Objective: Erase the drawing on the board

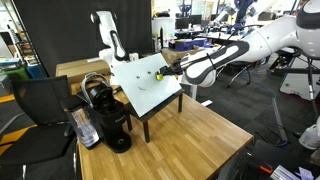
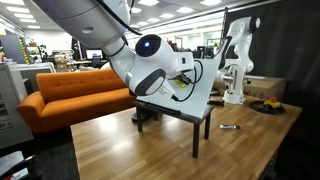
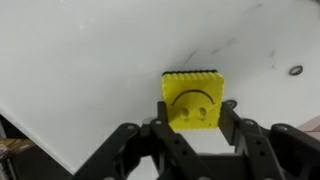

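Open-plan robotics lab with an office floor.
A second white robot arm (image 1: 108, 35) stands on the wooden table (image 1: 190, 140); an orange sofa (image 2: 75, 95), a black office chair (image 1: 38, 105) and ceiling light strips (image 2: 170, 8) surround it.

The wood table (image 1: 190, 140) holds a black coffee machine (image 1: 110, 122) and the dark stand (image 1: 145, 128) under the board (image 1: 150, 80). A small dark thing (image 2: 228, 127) lies near it.

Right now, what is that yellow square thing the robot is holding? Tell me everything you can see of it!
The yellow block is a small square, foam-like by its look, with a smiley face on it: two dark eyes and a curved mouth. A dark ridged strip runs along its far edge. The gripper is shut on it, one finger at each side, and it seems to rest against the tilted white board.
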### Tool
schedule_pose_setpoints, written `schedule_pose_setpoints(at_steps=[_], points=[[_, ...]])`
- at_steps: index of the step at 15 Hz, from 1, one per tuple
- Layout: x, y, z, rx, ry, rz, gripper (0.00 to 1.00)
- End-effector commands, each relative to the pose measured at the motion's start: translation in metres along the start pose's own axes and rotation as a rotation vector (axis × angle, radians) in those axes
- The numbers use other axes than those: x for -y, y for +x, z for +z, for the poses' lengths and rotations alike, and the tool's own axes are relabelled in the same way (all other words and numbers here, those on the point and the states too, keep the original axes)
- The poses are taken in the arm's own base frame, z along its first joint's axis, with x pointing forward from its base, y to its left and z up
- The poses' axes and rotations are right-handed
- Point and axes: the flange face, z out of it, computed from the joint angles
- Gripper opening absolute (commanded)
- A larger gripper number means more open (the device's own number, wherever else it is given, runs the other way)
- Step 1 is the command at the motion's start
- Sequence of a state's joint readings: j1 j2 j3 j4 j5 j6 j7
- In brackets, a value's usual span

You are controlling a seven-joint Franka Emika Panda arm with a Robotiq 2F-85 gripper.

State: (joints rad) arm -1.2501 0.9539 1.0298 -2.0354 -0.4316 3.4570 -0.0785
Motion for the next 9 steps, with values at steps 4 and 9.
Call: schedule_pose_setpoints(at_steps=[4, 9], points=[[-0.012, 0.005, 0.01, -0.01, -0.023, -0.017, 0.27], [-0.007, -0.003, 0.02, 0.009, -0.025, -0.026, 0.27]])
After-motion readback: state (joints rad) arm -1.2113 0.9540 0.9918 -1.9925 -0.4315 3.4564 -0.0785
